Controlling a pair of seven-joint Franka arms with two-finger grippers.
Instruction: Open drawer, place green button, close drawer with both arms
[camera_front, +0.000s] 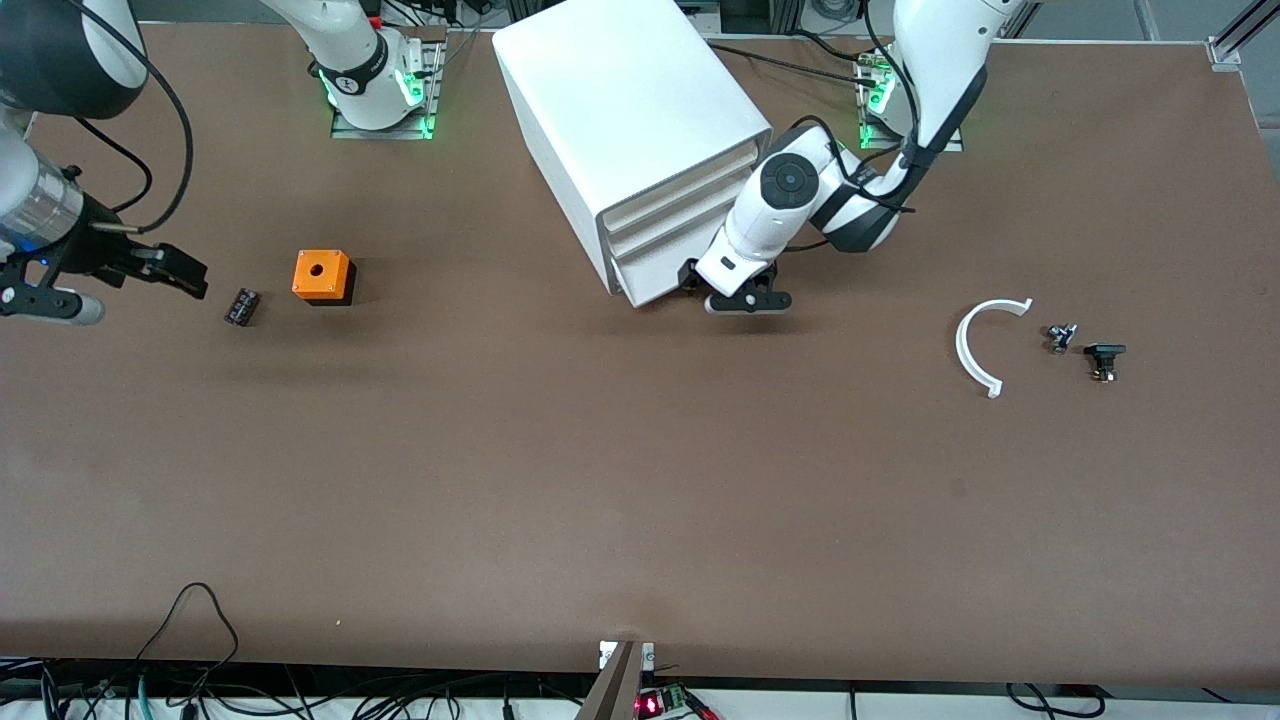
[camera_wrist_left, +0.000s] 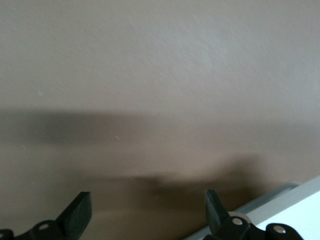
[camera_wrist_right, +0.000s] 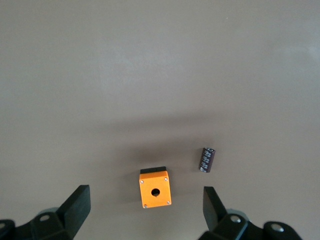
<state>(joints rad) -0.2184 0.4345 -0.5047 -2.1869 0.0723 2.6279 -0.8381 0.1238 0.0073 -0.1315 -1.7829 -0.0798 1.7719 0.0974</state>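
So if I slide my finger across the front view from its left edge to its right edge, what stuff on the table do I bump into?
Small dark cylinder → orange box → white cabinet → white curved piece → tiny metal part → black part.

- I see a white cabinet (camera_front: 640, 110) on the brown table (camera_front: 600, 500).
- Orange box (camera_front: 322, 275), black base.
- Dark capacitor (camera_front: 241, 306).
- White curved piece (camera_front: 972, 345).

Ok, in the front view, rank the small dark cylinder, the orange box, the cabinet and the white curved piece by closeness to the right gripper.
From the right gripper, open near the right arm's end of the table:
1. Small dark cylinder, close beside the gripper.
2. Orange box, next to the cylinder.
3. Cabinet, mid-table.
4. White curved piece, toward the left arm's end.
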